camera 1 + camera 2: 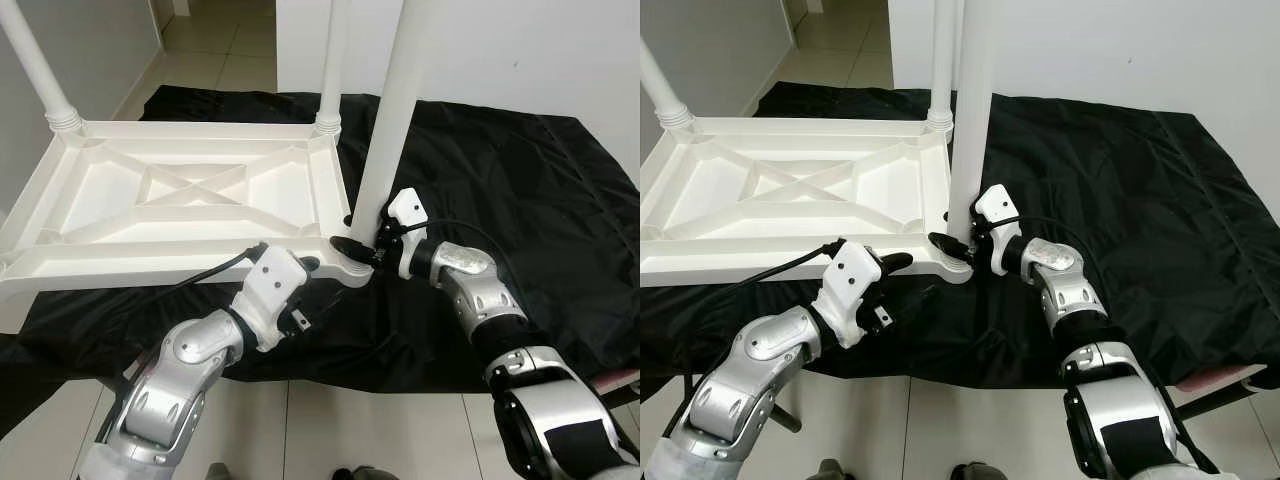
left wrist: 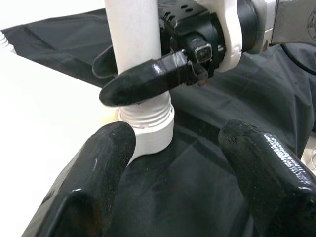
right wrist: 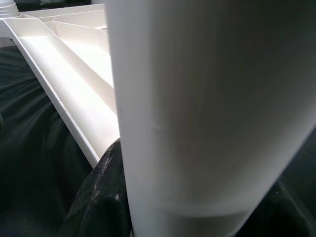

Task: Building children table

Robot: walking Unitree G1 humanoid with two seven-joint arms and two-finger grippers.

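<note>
On your far left the white tabletop (image 1: 190,195) lies upside down on the black cloth (image 1: 520,180), its ribbed underside facing up. Two legs already stand upright in their corner sockets: one at the far left corner (image 1: 40,70) and one at the far right corner (image 1: 333,60). Moving right, your left gripper (image 2: 173,148) hovers just in front of the near right corner of the tabletop, its two fingers spread apart with nothing between them and pointed at the threaded socket collar (image 2: 148,123). Next comes the third leg (image 1: 390,130), upright with its base sitting in that near right corner socket. Your right gripper (image 1: 362,245) is closed around this leg low down, just above the collar, one black finger (image 2: 143,81) wrapping across the front of the white tube.
</note>
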